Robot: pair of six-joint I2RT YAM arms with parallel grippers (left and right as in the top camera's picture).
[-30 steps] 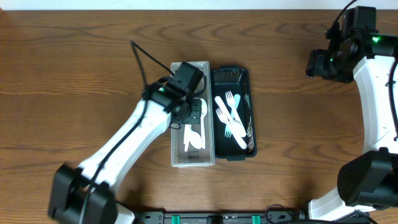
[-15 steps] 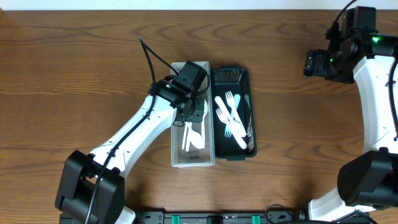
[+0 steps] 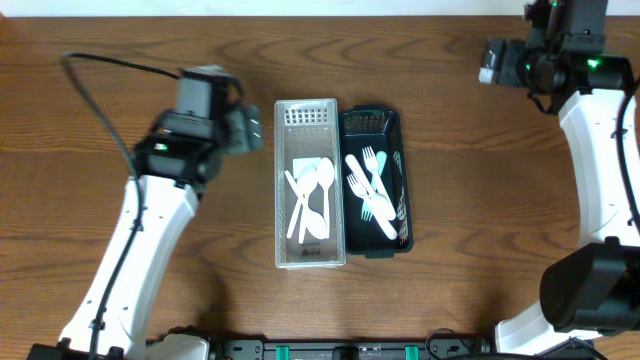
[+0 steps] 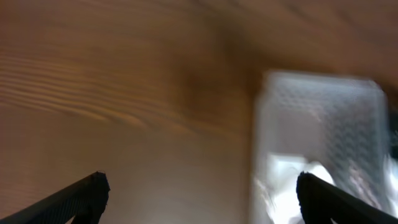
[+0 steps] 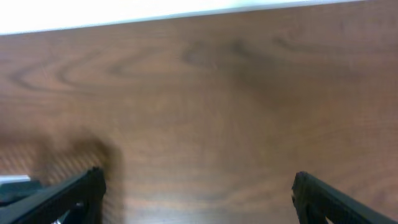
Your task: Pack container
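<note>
left tool (image 3: 252,130) opened and drew back left of the clear tray (image 3: 280,205).

A robot lab bench rather than a home or kitchen; a bare wood-grain table (image 3: 480,200) carries two white-and-black arms, the left arm (image 3: 150,230) and the right arm (image 3: 600,180), both rooted at the near edge; a black rail (image 3: 350,350) with green clips runs along that edge between their bases; a loose black cable (image 3: 95,110) loops off the left arm; a green light (image 3: 603,64) glows on the right one; mid-table sit a clear tray (image 3: 310,115) of white spoons (image 3: 318,185) and a black tray (image 3: 370,122) of pale forks (image 3: 368,185), side by side; a plain white strip (image 3: 300,7) borders the far edge.
</note>
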